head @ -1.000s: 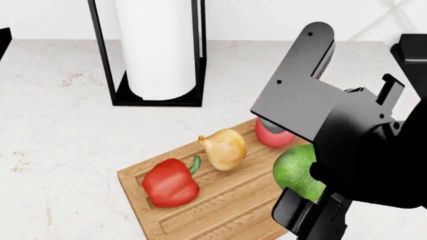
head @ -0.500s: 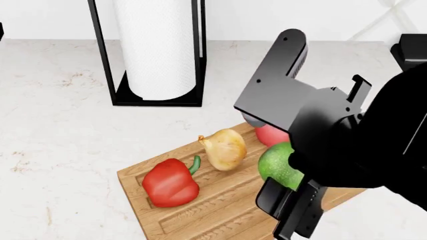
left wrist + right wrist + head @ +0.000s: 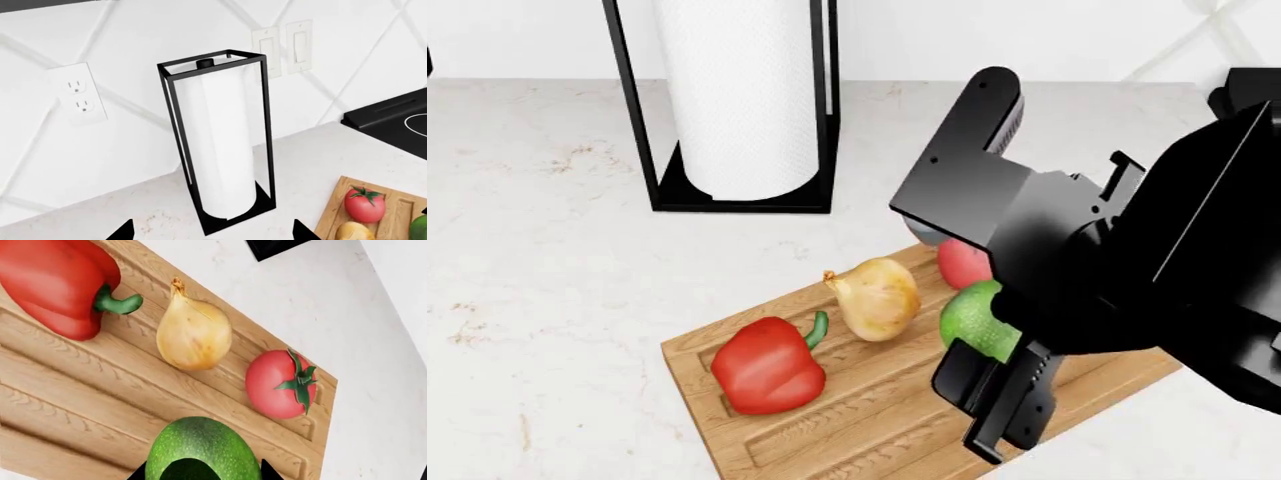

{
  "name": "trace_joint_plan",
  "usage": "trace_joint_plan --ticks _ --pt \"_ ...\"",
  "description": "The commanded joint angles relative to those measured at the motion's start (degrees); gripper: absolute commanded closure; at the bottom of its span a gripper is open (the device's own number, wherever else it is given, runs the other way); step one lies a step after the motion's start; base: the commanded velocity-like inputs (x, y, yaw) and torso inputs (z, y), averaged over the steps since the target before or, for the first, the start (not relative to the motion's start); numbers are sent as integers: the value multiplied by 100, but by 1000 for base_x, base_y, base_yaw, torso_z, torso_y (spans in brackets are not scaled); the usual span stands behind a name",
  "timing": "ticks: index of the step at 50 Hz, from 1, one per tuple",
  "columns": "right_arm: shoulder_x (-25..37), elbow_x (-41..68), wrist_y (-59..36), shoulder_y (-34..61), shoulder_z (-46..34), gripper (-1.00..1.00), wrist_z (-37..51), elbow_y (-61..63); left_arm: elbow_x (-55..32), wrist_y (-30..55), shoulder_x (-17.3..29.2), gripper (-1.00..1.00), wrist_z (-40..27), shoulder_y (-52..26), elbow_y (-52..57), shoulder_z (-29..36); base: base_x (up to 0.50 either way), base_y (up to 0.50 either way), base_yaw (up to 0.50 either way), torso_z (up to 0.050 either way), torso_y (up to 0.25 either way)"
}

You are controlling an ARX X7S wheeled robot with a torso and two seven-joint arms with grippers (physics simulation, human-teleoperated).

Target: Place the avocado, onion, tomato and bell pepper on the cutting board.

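Holding: the right gripper [image 3: 200, 475] has its jaws closed on the avocado [image 3: 977, 318], dark finger tips showing on either side of the green fruit in the right wrist view.
Avocado: low over the cutting board [image 3: 868, 420], just beside the onion and the tomato; whether it touches the wood cannot be told.
Cutting board: lies at an angle on the pale marbled counter [image 3: 547, 280], its long grooves running the length of it.
Bell pepper: the bell pepper [image 3: 769, 366] lies on the board toward its left end, green stem pointing at the onion.
Onion: the onion [image 3: 876, 297] rests on the board between pepper and tomato, tip turned toward the pepper.
Tomato: the tomato [image 3: 964, 263] sits on the board farther back, mostly hidden by the right arm in the head view; the wrist view shows its green stem.
Paper towel holder: a black frame holder with a white roll [image 3: 737, 95] stands upright beyond the board, apart from it.
Left gripper: the left gripper [image 3: 212, 235] shows two dark tips set wide apart, jaws open, holding nothing.
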State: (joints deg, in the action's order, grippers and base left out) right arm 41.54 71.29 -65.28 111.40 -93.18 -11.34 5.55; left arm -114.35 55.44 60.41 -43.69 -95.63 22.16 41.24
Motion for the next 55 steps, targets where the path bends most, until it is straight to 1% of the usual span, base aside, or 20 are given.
trace_joint_plan --ticks 1,11,23,24,38,48,55 --pt "-223 -368 195 -95 -108 100 -323 -363 28 0 3 -100 9 23 -12 0 0 0 0 0 0" --pt "-355 -564 298 -124 -194 100 -506 -607 10 10 -28 -100 -9 -3 -20 0 0 0 0 0 0" --pt "-355 -533 197 -76 -215 100 -564 -576 21 23 -9 -100 3 3 -18 -8 0 0 0 0 0" --pt "-352 -548 194 -53 -211 -100 -559 -584 23 17 4 -100 8 11 -18 -14 0 0 0 0 0" --pt "-283 -506 -32 213 -182 -100 -544 -441 3 41 7 -100 9 -37 -33 -35 0 0 0 0 0" --pt "-160 -369 -435 886 -21 -100 -593 -154 -33 66 11 -100 -10 -99 -42 -55 0 0 0 0 0" --pt "-25 -185 -690 1195 108 -100 -502 167 -72 98 -20 -100 -32 -178 -73 -61 0 0 0 0 0"
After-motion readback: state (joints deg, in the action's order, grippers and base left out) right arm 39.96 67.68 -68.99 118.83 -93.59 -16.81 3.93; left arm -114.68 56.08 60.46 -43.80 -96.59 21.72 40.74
